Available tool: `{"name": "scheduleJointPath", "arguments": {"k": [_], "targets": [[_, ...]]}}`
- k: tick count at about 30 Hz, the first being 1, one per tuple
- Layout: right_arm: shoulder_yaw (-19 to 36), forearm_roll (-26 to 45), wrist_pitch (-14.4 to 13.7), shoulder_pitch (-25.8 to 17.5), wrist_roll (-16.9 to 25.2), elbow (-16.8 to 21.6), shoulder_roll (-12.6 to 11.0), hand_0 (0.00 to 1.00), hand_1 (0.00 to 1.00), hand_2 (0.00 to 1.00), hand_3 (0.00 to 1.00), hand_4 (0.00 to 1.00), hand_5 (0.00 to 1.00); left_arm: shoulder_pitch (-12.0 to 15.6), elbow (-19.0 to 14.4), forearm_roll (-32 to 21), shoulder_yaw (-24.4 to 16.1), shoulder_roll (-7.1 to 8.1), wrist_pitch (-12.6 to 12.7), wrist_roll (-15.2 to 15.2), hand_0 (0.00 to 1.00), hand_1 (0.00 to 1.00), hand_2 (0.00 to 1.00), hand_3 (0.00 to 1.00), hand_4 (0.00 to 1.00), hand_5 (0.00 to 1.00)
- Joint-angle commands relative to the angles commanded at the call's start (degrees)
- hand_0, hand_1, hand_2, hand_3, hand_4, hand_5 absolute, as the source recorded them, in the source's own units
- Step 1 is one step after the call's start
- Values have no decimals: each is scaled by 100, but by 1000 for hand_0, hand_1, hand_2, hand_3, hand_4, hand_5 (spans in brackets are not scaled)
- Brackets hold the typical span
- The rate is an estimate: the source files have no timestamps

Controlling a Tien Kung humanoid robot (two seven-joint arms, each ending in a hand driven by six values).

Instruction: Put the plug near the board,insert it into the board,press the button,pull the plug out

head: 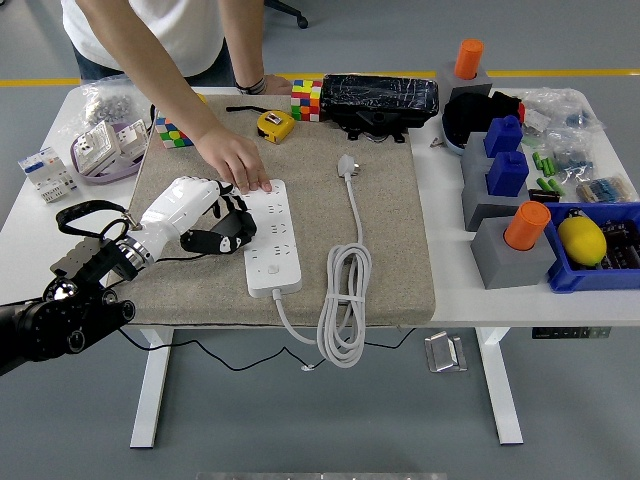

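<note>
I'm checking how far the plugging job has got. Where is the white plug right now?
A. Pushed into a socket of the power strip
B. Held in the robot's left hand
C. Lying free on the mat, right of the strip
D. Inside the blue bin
C: the white plug lies on the mat, right of the power strip, with nothing touching it.

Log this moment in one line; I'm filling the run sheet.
left hand: at power strip's left edge, holding a black plug | white plug: loose on mat, not inserted | person's hand: on strip's far end

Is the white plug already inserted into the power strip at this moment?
No, the plug lies loose on the mat, apart from the power strip.
</note>
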Motion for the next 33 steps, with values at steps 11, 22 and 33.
{"name": "scheduleJointPath", "arguments": {"k": [11,22,33], "targets": [[18,-4,-6,3,10,20,0,621,680,655,565,974,585,-24,30,131,121,21,31,-41,430,395,435,543,615,2],[15,-4,-5,5,10,20,6,621,679,654,565,974,585,-65,69,165,254,81,25,-27,435,404,440,543,619,2],[13,-7,-4,9,10,40,8,620,680,654,565,975,586,-97,91,195,227,27,2,66,479,467,542,578,645,2]]}}
